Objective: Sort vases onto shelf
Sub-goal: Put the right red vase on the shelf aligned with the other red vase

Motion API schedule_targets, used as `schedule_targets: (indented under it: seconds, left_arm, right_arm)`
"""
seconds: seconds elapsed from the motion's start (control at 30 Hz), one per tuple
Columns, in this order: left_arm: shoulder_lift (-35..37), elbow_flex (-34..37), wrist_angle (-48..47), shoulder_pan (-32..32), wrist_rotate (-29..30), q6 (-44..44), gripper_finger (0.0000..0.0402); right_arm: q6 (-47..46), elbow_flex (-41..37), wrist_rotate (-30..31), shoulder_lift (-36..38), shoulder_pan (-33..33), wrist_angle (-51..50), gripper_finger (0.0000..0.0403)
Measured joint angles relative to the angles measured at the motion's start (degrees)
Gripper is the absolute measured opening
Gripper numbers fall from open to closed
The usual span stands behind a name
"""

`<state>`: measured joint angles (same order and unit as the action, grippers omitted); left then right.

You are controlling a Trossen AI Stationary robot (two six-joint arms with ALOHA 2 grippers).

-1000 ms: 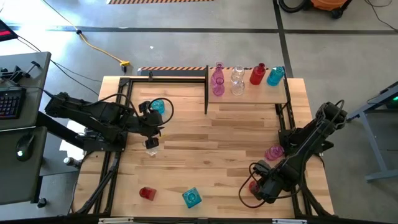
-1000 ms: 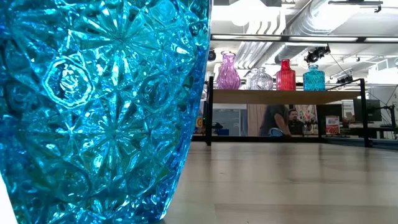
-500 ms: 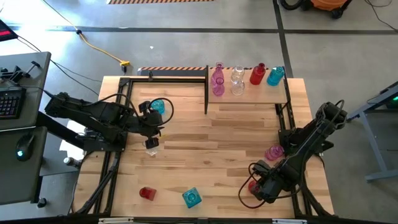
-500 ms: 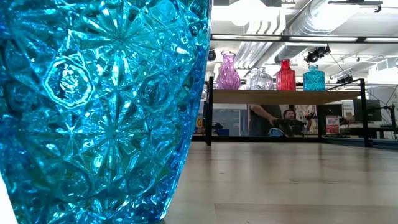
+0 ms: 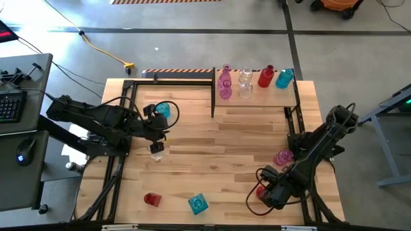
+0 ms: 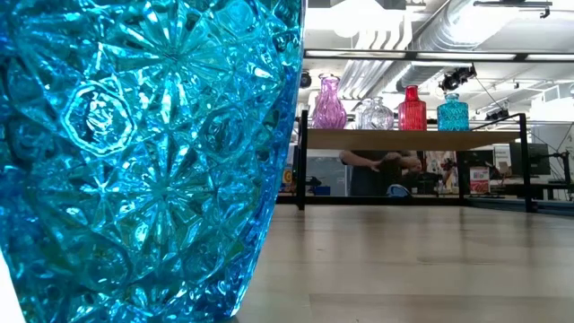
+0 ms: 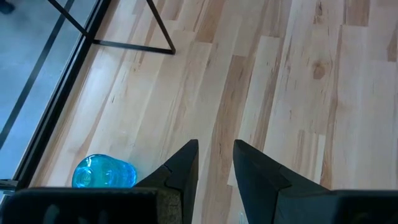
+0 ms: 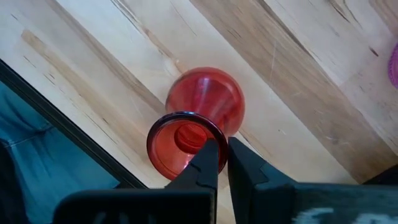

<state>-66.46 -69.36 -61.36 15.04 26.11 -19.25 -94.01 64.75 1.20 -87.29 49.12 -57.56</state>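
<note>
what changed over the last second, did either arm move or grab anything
Almost nothing moved. The right claw finished pinching shut on the rim of the red vase near the table's front right corner. Behind the shelf, a person shifted. The left claw, the shelved vases and the loose ones stayed put.

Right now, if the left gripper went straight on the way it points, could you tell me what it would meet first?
Probably only the bare tabletop. The left gripper is open and holds nothing, and its wrist view shows plain wood ahead. The teal vase stands off to one side of that line, though depth is hard to judge.
</note>
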Motion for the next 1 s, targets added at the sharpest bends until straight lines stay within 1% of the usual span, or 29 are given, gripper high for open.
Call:
schedule_targets:
  seconds: [0.17,0.47,0.6,0.73,1.0]
  left_arm:
    - [0.0,0.0,0.0,0.0,0.0,0.0,0.009]
    - [0.0,0.0,0.0,-0.01,0.01,0.94,0.009]
    - [0.0,0.0,0.02,-0.01,0.02,1.42,0.009]
    - [0.0,0.0,0.02,0.0,0.02,1.44,0.009]
    - [0.02,0.0,0.02,-0.01,0.02,2.0,0.009]
  right_arm:
    - [0.02,0.0,-0.73,0.79,-0.07,-0.06,0.0]
    - [0.48,0.0,-0.25,4.63,-1.87,-2.91,0.0]
    - [0.45,0.0,-1.08,4.7,-2.93,-4.66,0.0]
    - [0.42,0.0,-0.24,4.7,-3.52,-3.6,0.0]
    - [-3.74,0.0,0.66,4.45,-3.5,-4.6,0.0]
